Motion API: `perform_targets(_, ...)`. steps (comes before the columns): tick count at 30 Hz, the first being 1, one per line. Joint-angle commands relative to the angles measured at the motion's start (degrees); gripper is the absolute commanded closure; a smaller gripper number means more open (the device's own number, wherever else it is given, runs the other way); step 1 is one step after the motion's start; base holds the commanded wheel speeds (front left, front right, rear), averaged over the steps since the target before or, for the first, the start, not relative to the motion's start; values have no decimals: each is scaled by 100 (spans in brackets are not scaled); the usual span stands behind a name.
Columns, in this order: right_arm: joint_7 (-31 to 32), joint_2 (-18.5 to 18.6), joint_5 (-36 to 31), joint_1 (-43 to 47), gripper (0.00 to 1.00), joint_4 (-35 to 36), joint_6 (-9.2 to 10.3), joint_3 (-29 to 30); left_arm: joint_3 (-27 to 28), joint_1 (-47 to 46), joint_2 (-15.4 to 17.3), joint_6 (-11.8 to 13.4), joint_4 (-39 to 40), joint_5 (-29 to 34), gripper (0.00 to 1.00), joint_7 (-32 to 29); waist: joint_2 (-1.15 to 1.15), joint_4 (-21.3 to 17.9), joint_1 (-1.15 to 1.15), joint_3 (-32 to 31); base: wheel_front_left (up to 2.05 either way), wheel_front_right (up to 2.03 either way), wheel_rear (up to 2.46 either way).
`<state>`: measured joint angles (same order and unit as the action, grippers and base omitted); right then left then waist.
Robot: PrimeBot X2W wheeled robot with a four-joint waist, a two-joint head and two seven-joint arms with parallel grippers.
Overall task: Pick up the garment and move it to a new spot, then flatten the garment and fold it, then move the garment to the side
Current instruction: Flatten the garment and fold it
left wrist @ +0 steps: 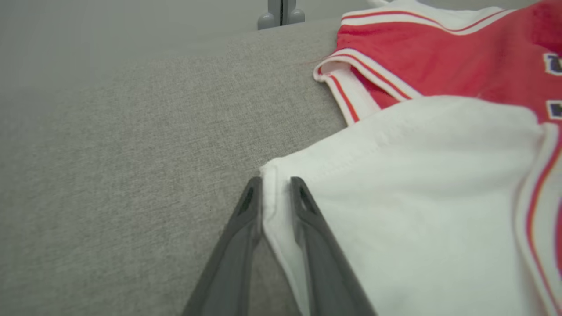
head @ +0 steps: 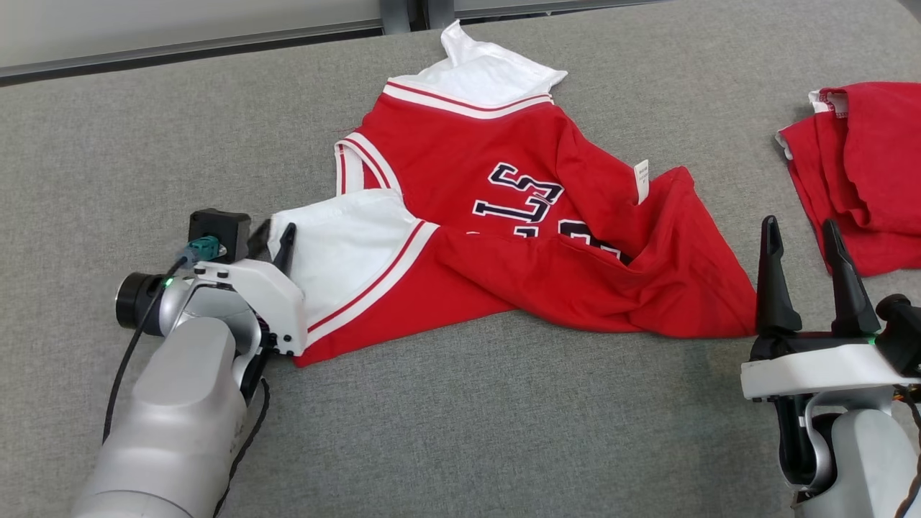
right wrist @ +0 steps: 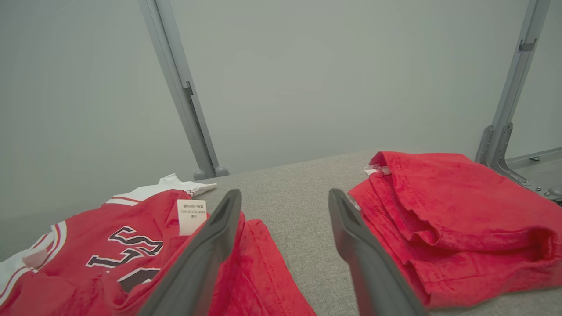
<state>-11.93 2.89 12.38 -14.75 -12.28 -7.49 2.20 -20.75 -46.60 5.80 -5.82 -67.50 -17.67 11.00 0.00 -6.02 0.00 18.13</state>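
We see a red jersey (head: pixel 504 216) lying rumpled at the centre of a grey table (head: pixel 460 432). At its 8 o'clock, the left gripper (head: pixel 275 241) has its fingers narrowly apart astride the hem of the white sleeve (head: pixel 345 244); we cannot tell whether they pinch it. At 4 o'clock the right gripper (head: pixel 800 224) hovers with fingers wide apart. Another red garment (head: pixel 863 165) sits at 3 o'clock. We judge the work early: flattening, folding and setting aside are all left to do.

Matt cloth garment (head: pixel 460 144), coarse-woven tabletop (head: pixel 144 129)
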Motion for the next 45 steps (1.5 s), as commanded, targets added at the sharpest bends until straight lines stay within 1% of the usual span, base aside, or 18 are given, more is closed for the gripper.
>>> perform_targets(1,-35,4,-30,-44,0,-9,0,25,-35,-31,0,-41,-50,-4,100,44,0,16,0,-7,0,0,0)
perform_targets(5,-34,4,-52,-35,0,-40,0,104,-65,-14,-32,-117,44,-91,100,272,0,110,0,-52,0,0,0)
perform_targets(8,10,4,-88,-48,0,-54,0,153,-8,41,-58,-121,268,-179,100,387,0,217,0,-102,0,0,0)
perform_targets(10,49,6,-114,-70,0,-66,0,169,50,123,-71,-128,501,-226,100,418,0,302,0,-145,0,0,0)
perform_targets(12,127,15,-97,-89,0,-90,0,157,123,237,-78,-137,922,-248,100,420,0,398,0,-179,0,0,0)
perform_targets(15,313,65,-53,-163,0,-152,0,129,124,520,-59,-103,1443,-107,100,420,0,539,0,-229,0,0,0)
perform_targets(20,708,111,-126,-403,0,-469,0,205,118,818,-101,-101,1946,-26,100,423,0,702,0,-304,0,0,0)
perform_targets(23,869,102,-108,-553,0,-643,0,264,107,914,-107,-94,2053,13,100,423,0,737,0,-320,0,0,0)
perform_targets(33,1588,74,-31,-1286,0,-1657,0,628,26,1093,-182,-94,2446,104,100,417,0,855,0,-258,0,0,0)
perform_targets(37,1676,53,14,-1446,0,-1906,0,731,5,1086,-194,-100,2493,106,100,417,0,893,0,-213,0,0,0)
perform_targets(41,1595,47,2,-1498,0,-2042,0,733,3,1082,-204,-103,2515,117,100,417,0,911,0,-183,0,0,0)
perform_targets(42,1582,44,7,-1510,39,-2075,0,727,6,1085,-204,-104,2515,125,100,417,0,913,0,-181,0,0,0)
perform_targets(43,1572,41,29,-1522,64,-2103,0,712,13,1088,-204,-105,2514,129,100,417,0,912,0,-183,0,0,0)
perform_targets(44,1546,37,47,-1529,100,-2124,0,694,22,1093,-200,-106,2512,133,100,417,0,910,0,-186,0,0,0)
perform_targets(45,1526,35,56,-1531,100,-2135,0,672,28,1098,-197,-106,2511,137,100,417,0,909,0,-190,0,0,0)
